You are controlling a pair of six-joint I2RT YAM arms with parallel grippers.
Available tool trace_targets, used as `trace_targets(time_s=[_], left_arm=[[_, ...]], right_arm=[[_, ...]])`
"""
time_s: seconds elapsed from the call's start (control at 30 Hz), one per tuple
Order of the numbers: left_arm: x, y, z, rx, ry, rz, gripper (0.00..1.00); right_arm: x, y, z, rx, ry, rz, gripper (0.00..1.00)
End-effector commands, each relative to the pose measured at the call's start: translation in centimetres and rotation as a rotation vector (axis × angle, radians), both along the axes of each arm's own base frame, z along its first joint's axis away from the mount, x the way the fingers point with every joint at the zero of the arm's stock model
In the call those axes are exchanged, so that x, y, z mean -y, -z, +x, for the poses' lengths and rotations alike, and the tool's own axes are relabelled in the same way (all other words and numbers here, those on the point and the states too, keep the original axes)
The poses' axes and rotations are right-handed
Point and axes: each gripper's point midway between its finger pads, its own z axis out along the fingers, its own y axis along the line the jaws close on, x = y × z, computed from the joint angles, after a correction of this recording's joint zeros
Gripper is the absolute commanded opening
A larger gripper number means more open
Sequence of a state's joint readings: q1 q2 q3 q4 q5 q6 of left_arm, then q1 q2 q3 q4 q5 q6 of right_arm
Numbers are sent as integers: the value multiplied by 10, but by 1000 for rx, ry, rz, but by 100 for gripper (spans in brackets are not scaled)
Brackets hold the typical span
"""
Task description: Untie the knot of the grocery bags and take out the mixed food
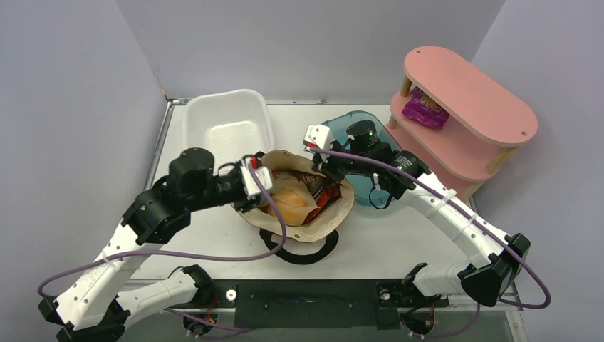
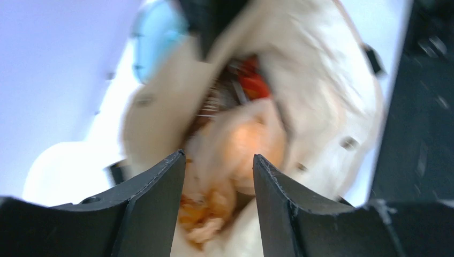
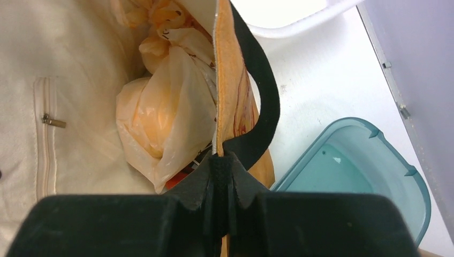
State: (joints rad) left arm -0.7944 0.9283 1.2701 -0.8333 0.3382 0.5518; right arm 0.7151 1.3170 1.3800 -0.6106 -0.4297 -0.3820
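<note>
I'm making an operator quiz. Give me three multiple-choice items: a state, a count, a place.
1. The right gripper is: A open; B shut on the tote's rim; C shut on a cup.
2. How many tubs are there? A two; B three; C four.
3. Where is the purple packet? A in the tote; B on the floor; C on the pink shelf.
Key: 1 B, it pinches the rim. 2 A, one white tub, one teal tub. 3 C, it lies on the lower level.

My left view is smeared. Inside the tote (image 3: pixel 80 69), the bag (image 3: pixel 160 128) clouds its contents and covers most of a red packet (image 1: pixel 327 195).
</note>
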Motion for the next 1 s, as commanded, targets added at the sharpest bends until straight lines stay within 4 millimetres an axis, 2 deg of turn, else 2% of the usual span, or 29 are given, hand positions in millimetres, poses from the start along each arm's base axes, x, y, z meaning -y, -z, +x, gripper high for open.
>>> trace_targets(time_s=[0.0,0.03,0.13,0.2,0.4,0.47,0.6,0.63,0.73,0.77,0.8,0.83,0.87,0.9,0.93,0.97], left_arm=[[-22,-81,55,74,-360,-313,48],[-38,-80,73,94,-460,-307,49],[-55,-63,93,73,-562,-253,50],[-53,-51,93,23,-561,-228,50],[-45,-18,73,-87,-496,-209,51],[-47,-9,74,-124,-524,-208,51],[-52,-6,82,-182,-586,-240,51],[-49,-6,79,-209,-565,-251,52],[-50,9,84,-262,-596,-228,53],[-51,13,87,-277,-623,-226,53],[-55,19,93,-294,-657,-212,42],[-60,19,97,-325,-690,-229,35],[-55,22,97,-379,-668,-243,18],[-60,17,102,-430,-699,-289,12],[-53,17,100,-488,-662,-310,3],[-54,17,103,-528,-679,-332,0]], right_arm=[[-2,-26,-7,142,-39,30,0],[-2,-25,-8,144,-40,28,0],[-2,-29,-12,160,-47,31,0],[-3,-32,-14,172,-51,36,0],[-2,-39,-12,192,-31,41,0],[-2,-39,-8,199,-18,37,0],[-3,-37,0,206,9,27,0],[-3,-37,1,205,10,27,0],[-6,-40,1,203,1,39,0],[-7,-42,0,204,-2,45,0],[-7,-45,1,202,5,57,1],[-6,-49,3,206,22,68,13],[-7,-55,3,197,37,94,31],[-8,-67,2,206,37,122,41],[-11,-73,-2,191,41,154,56],[-13,-89,-8,201,31,205,63]])
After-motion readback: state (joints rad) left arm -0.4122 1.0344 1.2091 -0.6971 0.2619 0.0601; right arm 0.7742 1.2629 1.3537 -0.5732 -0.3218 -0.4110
